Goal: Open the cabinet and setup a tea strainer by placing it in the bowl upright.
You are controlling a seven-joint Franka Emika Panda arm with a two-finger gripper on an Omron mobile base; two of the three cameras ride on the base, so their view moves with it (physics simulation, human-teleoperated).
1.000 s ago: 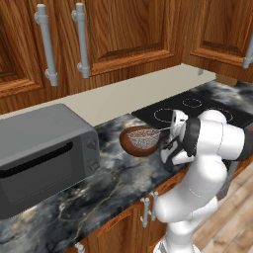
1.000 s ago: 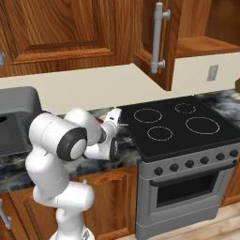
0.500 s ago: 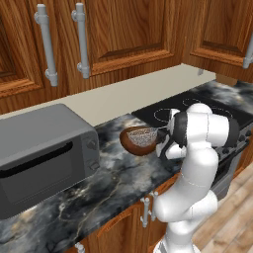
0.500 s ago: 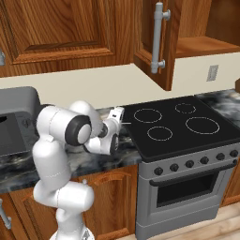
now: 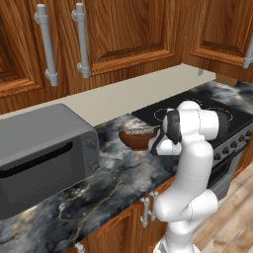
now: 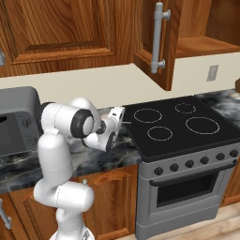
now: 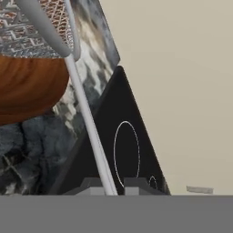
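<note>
Gripper [image 7: 108, 184]: clamped on strainer [image 7: 84, 113] handle. Basket: seated in bowl [image 5: 137, 139] on counter [image 5: 118, 178] beside stove [image 6: 176, 124]. Risk: on release, long handle levering basket over, tipping out.

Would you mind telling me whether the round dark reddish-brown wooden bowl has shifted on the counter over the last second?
Yes. The wooden bowl has shifted slightly on the marble counter, still between the grey microwave and the black stovetop.

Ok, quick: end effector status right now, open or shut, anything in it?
End effector: closed on the tea strainer, gripping the end of its thin handle; the mesh basket sits in the bowl.
</note>
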